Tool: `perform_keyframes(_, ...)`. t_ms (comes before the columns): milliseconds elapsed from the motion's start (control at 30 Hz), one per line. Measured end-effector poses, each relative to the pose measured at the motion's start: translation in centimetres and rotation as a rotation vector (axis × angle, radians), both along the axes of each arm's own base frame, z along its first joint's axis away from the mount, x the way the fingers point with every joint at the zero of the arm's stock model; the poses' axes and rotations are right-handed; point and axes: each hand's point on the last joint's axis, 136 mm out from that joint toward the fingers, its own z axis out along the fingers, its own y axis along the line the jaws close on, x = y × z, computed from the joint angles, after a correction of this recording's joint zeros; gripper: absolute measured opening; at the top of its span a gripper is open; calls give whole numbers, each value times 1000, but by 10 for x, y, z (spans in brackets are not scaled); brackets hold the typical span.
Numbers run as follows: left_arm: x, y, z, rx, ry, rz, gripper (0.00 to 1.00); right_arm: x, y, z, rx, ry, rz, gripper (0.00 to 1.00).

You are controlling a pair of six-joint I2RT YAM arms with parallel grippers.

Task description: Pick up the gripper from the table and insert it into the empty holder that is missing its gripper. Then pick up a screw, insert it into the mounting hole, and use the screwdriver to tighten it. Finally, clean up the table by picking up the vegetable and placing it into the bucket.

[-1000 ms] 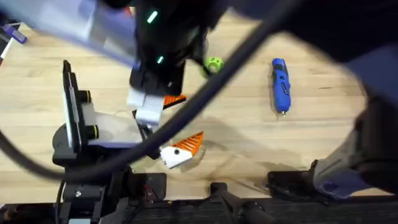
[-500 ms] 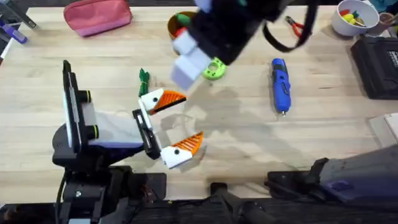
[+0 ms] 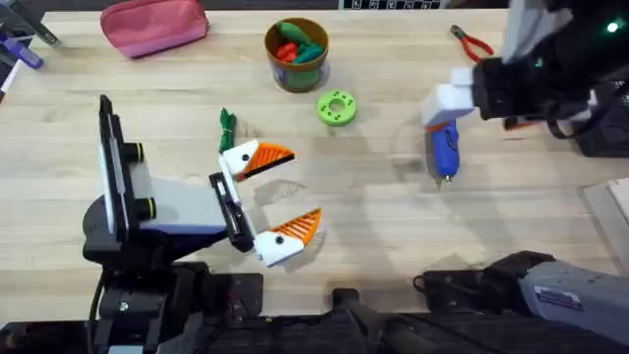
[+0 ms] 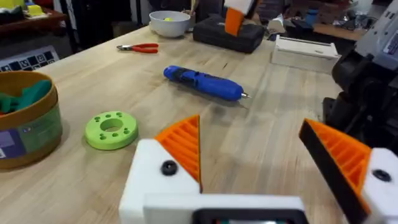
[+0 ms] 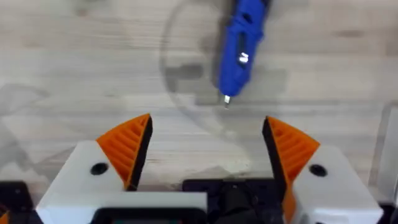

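On the far left of the desk (image 3: 393,226) lies a pink pouch (image 3: 154,25). Nearer, the left arm's gripper (image 3: 278,197) rests low over the wood at left of centre, its two white fingers with orange ribbed pads (image 3: 298,228) spread well apart and holding nothing. Both of its white mounts carry an orange tip in the overhead and left wrist views. Just beyond that gripper's far finger, a slim dark-green vegetable (image 3: 228,126) lies on the desk. Farther off, toward the far edge, stands the round brown bucket (image 3: 297,54) with its yellowish rim; green and red toy pieces sit inside it. Just to the right and nearer than the bucket lies a round green disc (image 3: 337,107), flat on the wood and apart from the bucket. To the right of centre the blue screwdriver (image 3: 443,146) lies on the desk with its thin bit pointing toward the near edge. The right gripper (image 5: 205,146) hangs above the screwdriver's far end, its orange-padded fingers (image 5: 130,146) wide apart and empty; in the right wrist view the screwdriver's bit lies between and beyond the two fingertips. At the far right edge lie red-handled pliers (image 3: 473,43), and a black case (image 4: 227,34) sits to the right of them and nearer.
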Motion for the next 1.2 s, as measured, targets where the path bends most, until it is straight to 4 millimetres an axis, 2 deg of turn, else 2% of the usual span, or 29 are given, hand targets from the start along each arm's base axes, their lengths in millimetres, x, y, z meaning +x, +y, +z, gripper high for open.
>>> perform_keyframes(133, 0, 0, 0, 0, 0, 0, 986, -1, -29, -17, -18, 51, -127, 994)
perform_keyframes(300, 0, 0, 0, 0, 0, 0, 986, 3, -41, -17, -16, 42, -176, 994)
perform_keyframes(1200, 0, 0, 0, 0, 0, 0, 987, 8, -40, -20, -15, 40, -183, 994)
